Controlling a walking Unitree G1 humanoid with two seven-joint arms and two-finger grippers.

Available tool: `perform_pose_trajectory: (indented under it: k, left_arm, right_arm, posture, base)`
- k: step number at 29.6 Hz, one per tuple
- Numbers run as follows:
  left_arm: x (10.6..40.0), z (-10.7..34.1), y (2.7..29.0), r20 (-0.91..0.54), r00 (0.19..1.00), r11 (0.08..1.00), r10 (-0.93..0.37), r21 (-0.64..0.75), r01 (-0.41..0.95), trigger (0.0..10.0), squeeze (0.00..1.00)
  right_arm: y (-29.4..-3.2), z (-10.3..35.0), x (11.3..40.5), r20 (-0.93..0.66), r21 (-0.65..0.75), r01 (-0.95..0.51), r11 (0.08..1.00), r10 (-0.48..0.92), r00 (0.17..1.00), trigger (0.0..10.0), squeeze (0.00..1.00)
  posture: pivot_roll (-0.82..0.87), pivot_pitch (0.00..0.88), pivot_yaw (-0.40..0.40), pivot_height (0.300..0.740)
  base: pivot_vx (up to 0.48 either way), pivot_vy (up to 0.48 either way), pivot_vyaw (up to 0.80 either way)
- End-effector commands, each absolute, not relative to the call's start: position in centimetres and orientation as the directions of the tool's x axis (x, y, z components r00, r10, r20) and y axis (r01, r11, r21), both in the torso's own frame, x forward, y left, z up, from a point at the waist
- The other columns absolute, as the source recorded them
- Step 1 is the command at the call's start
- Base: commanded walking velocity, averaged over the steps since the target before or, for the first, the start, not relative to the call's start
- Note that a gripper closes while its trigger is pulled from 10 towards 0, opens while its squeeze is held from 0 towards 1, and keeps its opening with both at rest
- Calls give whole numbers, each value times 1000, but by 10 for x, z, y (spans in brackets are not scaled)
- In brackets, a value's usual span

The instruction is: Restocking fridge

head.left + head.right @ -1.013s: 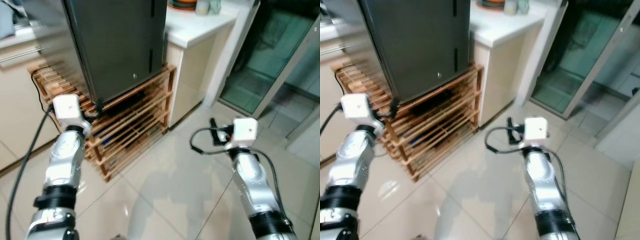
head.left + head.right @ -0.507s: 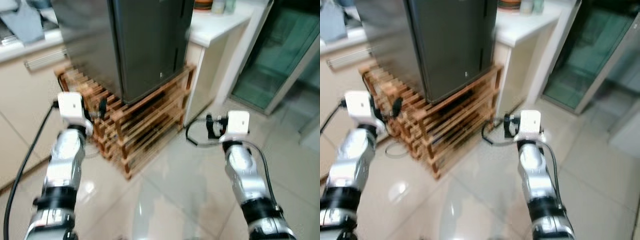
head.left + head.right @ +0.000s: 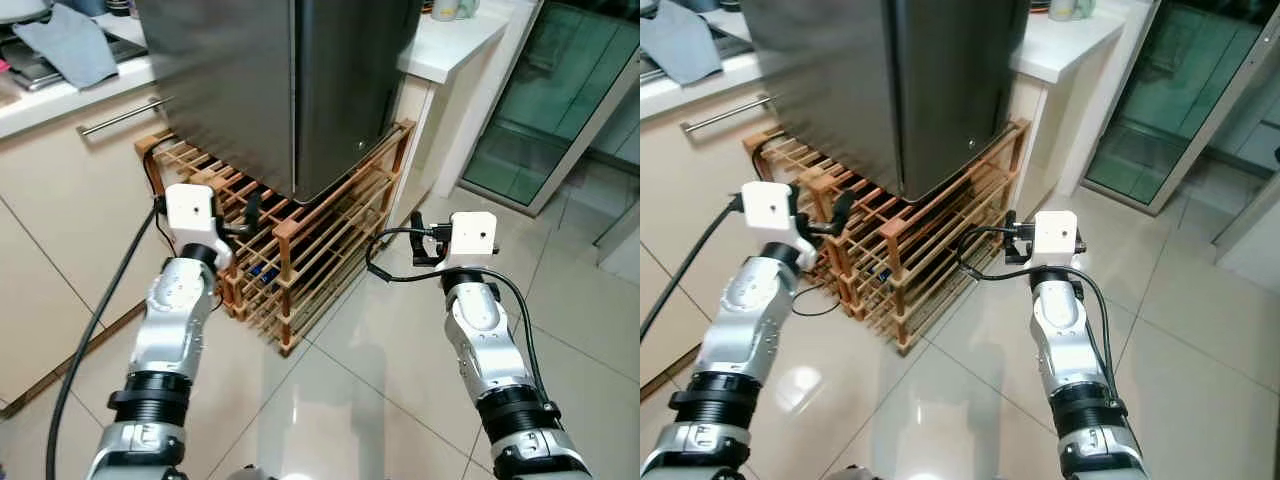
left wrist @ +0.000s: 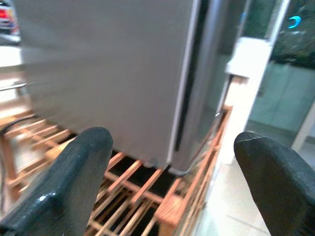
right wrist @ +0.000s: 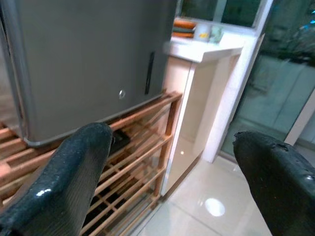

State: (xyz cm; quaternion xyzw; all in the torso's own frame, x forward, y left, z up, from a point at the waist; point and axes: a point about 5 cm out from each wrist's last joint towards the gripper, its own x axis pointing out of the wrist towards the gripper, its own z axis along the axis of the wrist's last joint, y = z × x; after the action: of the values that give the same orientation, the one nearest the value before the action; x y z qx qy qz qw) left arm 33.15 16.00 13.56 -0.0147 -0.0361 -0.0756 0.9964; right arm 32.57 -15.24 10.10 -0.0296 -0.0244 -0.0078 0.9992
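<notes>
Left gripper (image 4: pixel 167 182): raised forward on a bent arm, fingers spread wide with nothing between them, held before the near corner of the wooden rack (image 3: pixel 300 245).
Right gripper (image 5: pixel 170 182): raised likewise over the tiled floor (image 3: pixel 400 400), fingers parted and empty, beside the rack's right end.
Fridge (image 3: pixel 290 90): a grey steel cabinet set on top of the rack, door closed, against the white counter (image 3: pixel 450 45).
Beyond: a glass door (image 3: pixel 540 110) is seen at the right.
</notes>
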Motion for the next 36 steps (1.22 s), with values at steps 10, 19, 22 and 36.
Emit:
perform_pose_trajectory:
  k: [10, 19, 22, 36]
  left_arm:
    - [338, 149, 153, 103, 983, 987, -154, -27, 158, 10000, 0]
    - [340, 150, 156, 92, 986, 988, -136, -60, 142, 10000, 0]
    - [340, 151, 154, 97, 985, 987, -145, -62, 151, 10000, 0]
    - [351, 156, 149, 67, 987, 989, -147, -23, 149, 10000, 0]
  right_arm:
    - [-153, 103, 327, 65, -61, 17, 998, -13, 998, 10000, 0]
    - [-154, 98, 323, 52, -58, 20, 998, -17, 999, 10000, 0]
    - [-153, 95, 323, 29, -61, 13, 998, -11, 1000, 10000, 0]
    - [-156, 95, 324, 29, -73, 13, 997, -11, 1000, 10000, 0]
  posture:
    - [-17, 0, -21, 740]
    - [-19, 0, -18, 740]
    - [-19, 0, -19, 740]
    - [-25, 0, -24, 740]
  base:
    - [479, 0, 0]
    - [208, 325, 0]
    - [0, 309, -223]
    - [0, 0, -271]
